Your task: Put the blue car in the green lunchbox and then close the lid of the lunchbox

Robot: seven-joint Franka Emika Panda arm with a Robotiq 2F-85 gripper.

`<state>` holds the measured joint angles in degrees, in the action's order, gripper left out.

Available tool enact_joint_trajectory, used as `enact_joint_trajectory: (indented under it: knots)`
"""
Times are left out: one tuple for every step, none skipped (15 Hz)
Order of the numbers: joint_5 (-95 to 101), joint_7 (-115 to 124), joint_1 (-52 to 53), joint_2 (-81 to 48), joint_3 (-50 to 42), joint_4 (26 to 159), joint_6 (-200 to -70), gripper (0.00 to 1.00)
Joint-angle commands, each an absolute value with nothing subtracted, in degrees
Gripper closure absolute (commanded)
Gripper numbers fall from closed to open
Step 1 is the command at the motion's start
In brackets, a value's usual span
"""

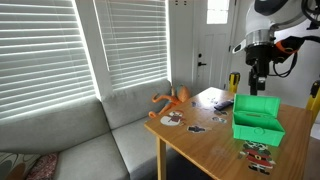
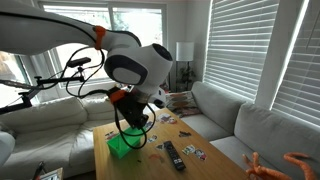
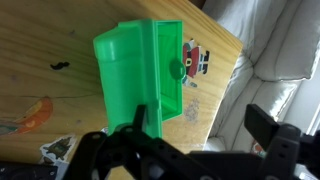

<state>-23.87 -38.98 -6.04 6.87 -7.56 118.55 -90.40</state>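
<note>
Hovering directly over the bright green plastic lunchbox (image 1: 258, 120) on the light wooden table (image 1: 200, 142), with the black Robotiq gripper (image 3: 198, 128) spread wide and gripping nothing: only bare space between the two dark fingers (image 3: 265, 125) in the wrist view. Cannot make out the blue car for certain. Might be the small dark-blue shape (image 1: 222, 103) lying on the table well apart from the lunchbox, toward the orange long-limbed toy (image 1: 172, 100), but too small to tell, and no view looks fully into the box. Appears, in an exterior view, to have the lid raised along the back of the box; from the wrist, shows a green top face, part of the open interior and a round latch knob (image 3: 177, 70) on the side.

Judging by the empty grip above the box, probably about to either fetch the car or push the lid down. For the lid: come in from behind the raised panel, keep the fingers clear of the rim, press near the middle of the lid's free edge, and follow an arc instead of driving straight down, so as not to skid the light box across the smooth wood toward the nearby table edge. For the car: rise first to clear the box wall, then descend straddling the car across its narrow width. Mind the small printed card (image 3: 195, 60) just beside the box and the black remote control (image 2: 173, 155) nearby
</note>
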Motion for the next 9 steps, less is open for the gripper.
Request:
enact_joint_trajectory:
  knots:
    - [-21.8, -37.4, -4.6, 9.7, -6.3, 121.4, -92.0, 0.0]
    - [-21.5, -37.5, -4.3, 9.7, -6.0, 121.4, -91.9, 0.0]
    - [-21.2, -37.5, -4.0, 9.8, -5.8, 121.5, -91.9, 0.0]
    - [-20.9, -37.4, -3.7, 9.9, -5.5, 121.7, -92.1, 0.0]
    - [-20.7, -37.4, -3.4, 10.1, -5.2, 121.9, -92.1, 0.0]
    - [-20.4, -37.3, -3.1, 10.3, -4.9, 122.2, -92.1, 0.0]
    - [-20.2, -37.2, -2.8, 10.4, -4.7, 122.5, -92.3, 0.0]
    - [-20.0, -37.1, -2.5, 10.5, -4.4, 122.8, -92.4, 0.0]
    - [-19.8, -36.9, -2.1, 10.5, -4.1, 123.0, -92.5, 0.0]
